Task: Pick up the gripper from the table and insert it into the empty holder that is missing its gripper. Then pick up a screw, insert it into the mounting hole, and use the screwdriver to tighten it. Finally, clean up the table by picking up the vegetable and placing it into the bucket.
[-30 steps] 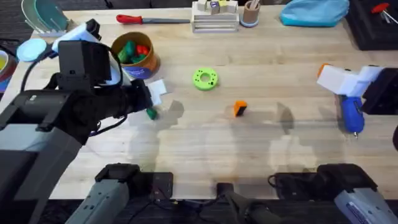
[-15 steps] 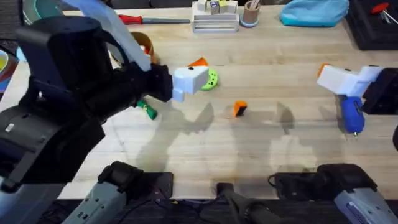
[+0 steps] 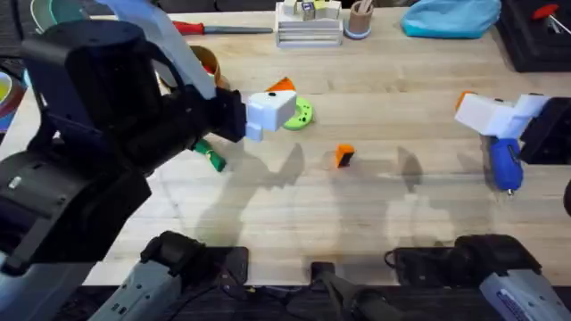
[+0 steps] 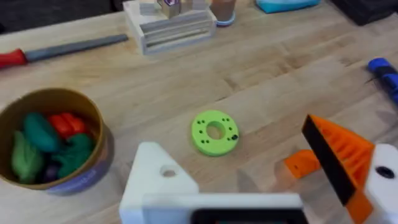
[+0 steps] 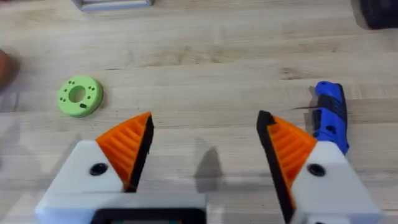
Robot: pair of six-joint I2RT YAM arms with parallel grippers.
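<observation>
The orange gripper [image 3: 343, 156] lies on the table, also seen as an orange wedge [image 4: 301, 163] just beyond my left gripper [image 3: 272, 102]. That gripper hovers open by the green disc [image 3: 301, 114]. One finger is the bare white holder [image 4: 158, 180]; the other carries an orange pad [image 4: 339, 155]. The thin green vegetable [image 3: 210, 159] lies beside the left arm. The bucket [image 4: 53, 146] holds green and red toy foods. My right gripper [image 5: 205, 124] stands open at the far right, next to the blue screwdriver [image 5: 329, 115]. The screw stands in the green disc.
A red-handled tool [image 3: 219, 28], a white rack [image 3: 308, 22] and a tan pen cup [image 3: 359, 18] line the back edge. A blue cloth [image 3: 451, 18] lies at the back right. Bare wood stretches between the orange gripper and the screwdriver [image 3: 505, 165].
The left arm rose and swung right, from beside the bucket and vegetable to the green disc, then nearly stopped. The vegetable stayed on the table. The right arm held still.
</observation>
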